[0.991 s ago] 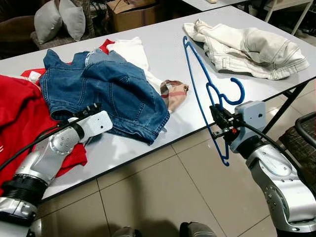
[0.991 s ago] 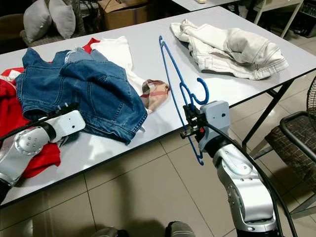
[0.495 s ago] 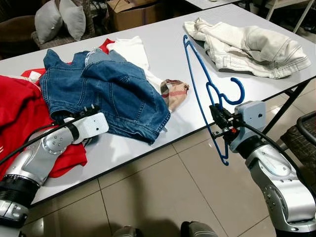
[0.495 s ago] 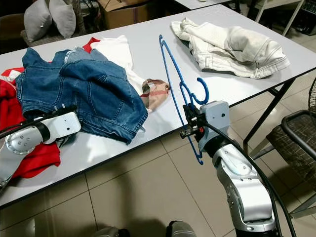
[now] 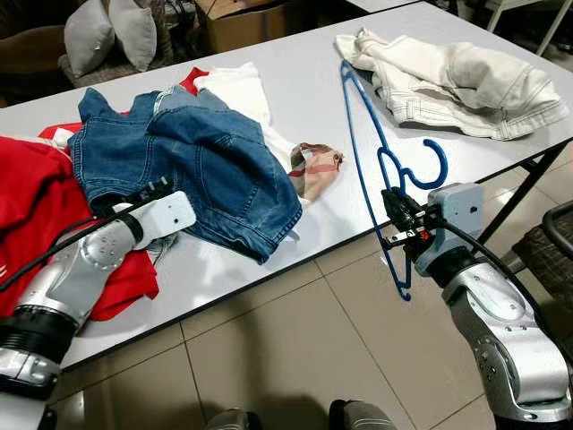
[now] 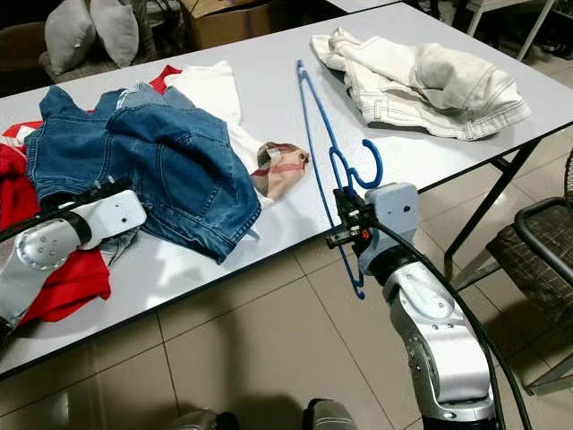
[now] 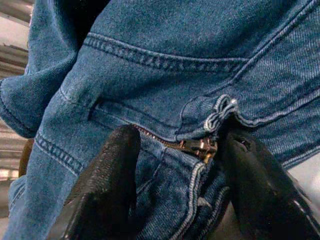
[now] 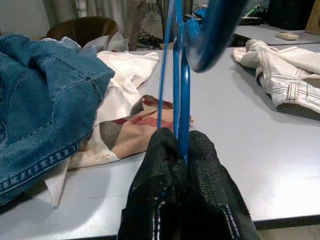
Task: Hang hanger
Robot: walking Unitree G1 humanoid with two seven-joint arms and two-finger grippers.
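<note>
The left gripper (image 7: 175,195) is at the end of the silver left arm, which reaches out over the near edge of the table (image 5: 269,269). Its jaws stand apart, pushed into the blue jeans (image 5: 206,166). The right gripper (image 8: 180,150) is held up beside the table's near edge. Its jaws are pressed tight together on the blue hanger (image 5: 372,170). The right arm bends up from below.
</note>
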